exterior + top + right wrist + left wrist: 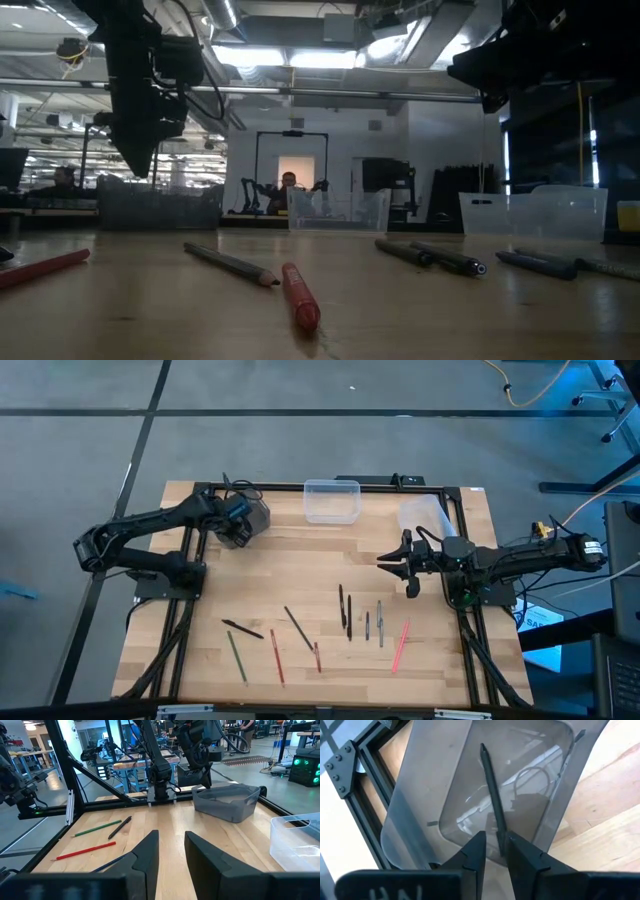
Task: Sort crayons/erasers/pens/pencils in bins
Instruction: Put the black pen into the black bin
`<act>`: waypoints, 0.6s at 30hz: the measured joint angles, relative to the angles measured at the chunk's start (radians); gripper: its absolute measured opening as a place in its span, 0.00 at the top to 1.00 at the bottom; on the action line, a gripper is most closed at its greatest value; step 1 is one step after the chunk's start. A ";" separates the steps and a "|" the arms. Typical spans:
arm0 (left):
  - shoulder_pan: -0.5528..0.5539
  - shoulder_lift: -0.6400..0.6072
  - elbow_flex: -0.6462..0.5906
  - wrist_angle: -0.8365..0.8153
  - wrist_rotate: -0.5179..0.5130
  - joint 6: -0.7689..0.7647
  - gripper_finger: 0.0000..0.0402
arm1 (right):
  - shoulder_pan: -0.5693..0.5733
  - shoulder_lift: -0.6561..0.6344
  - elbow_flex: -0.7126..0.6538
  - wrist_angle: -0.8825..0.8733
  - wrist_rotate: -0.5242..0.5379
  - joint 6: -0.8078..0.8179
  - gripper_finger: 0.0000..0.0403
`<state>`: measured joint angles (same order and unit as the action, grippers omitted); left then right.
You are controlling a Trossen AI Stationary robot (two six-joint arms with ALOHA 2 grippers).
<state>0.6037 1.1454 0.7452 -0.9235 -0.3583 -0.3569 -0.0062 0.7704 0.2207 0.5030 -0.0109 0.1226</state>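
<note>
Fingers (pixel 495 857) — one pen (pixel 492 800), one bin (pixel 420 810).

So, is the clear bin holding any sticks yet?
No, in the high view the clear bin shows only bare wood through its bottom.

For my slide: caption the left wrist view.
Left gripper above the dark grey bin, a dark pen between its fingers.

Two matte black jointed arms, looped black cables. Left hand (pixel 492 855): two dark wedge-shaped fingers. Right hand (pixel 171 851): same.
</note>
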 joint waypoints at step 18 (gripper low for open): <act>0.000 0.000 0.000 0.028 -0.007 0.003 0.82 | 0.000 0.000 0.000 0.000 0.000 0.000 0.76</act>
<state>0.6037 1.1454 0.7452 -0.8951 -0.3653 -0.3535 -0.0061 0.7704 0.2207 0.5034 -0.0107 0.1226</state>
